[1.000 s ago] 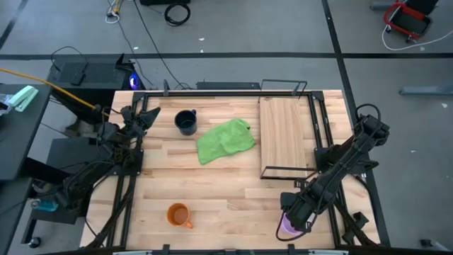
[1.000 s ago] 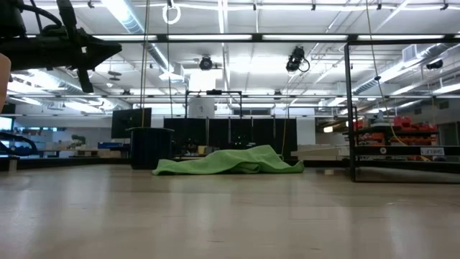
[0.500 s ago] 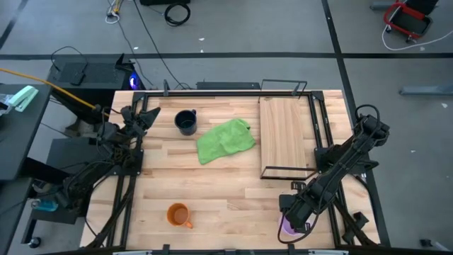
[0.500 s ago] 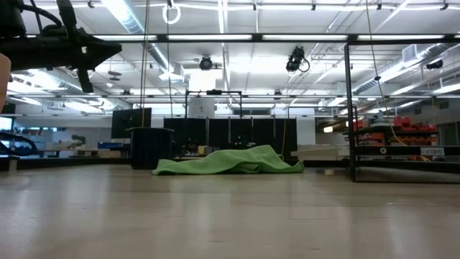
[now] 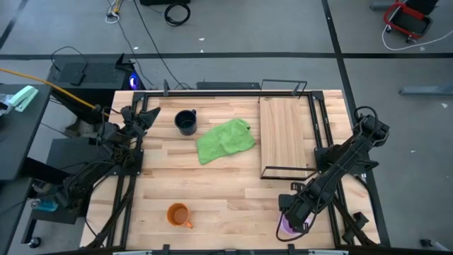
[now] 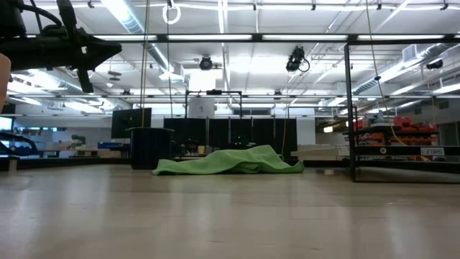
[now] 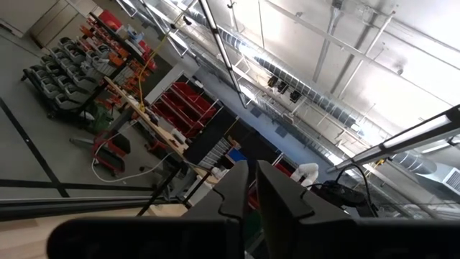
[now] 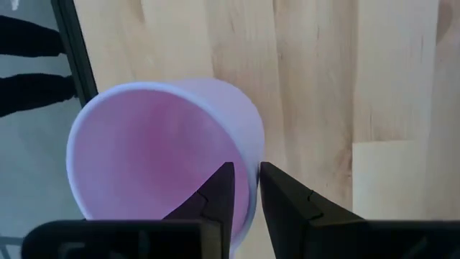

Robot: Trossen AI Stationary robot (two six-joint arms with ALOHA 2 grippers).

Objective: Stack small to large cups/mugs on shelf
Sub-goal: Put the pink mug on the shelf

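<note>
The pale purple mug (image 8: pixel 165 151) stands open side up near the table's near right edge, also seen in the high view (image 5: pixel 286 227). My right gripper (image 8: pixel 244 180) is over it, part open around its rim. The orange mug (image 5: pixel 178 214) stands near the near edge, left of centre. The dark navy mug (image 5: pixel 185 122) stands at the far left, beside the green cloth (image 5: pixel 225 139). The wooden shelf (image 5: pixel 285 134) lies at the far right. My left gripper (image 5: pixel 147 117) waits at the far left edge, raised, shut and empty. My right gripper straddles the purple mug's wall at the rim (image 8: pixel 249 152), one finger (image 8: pixel 219 191) inside the mug and one (image 8: pixel 287 201) outside. The fingers come from above, pointing down. Whether the mug's base is on the table or just clear of it, I cannot tell.
The green cloth lies crumpled between the navy mug and the shelf, and also shows in the low view (image 6: pixel 230 162). The shelf's black wire frame (image 5: pixel 313 117) stands up at its ends. Bare tabletop (image 5: pixel 233 191) lies between the orange and purple mugs.
</note>
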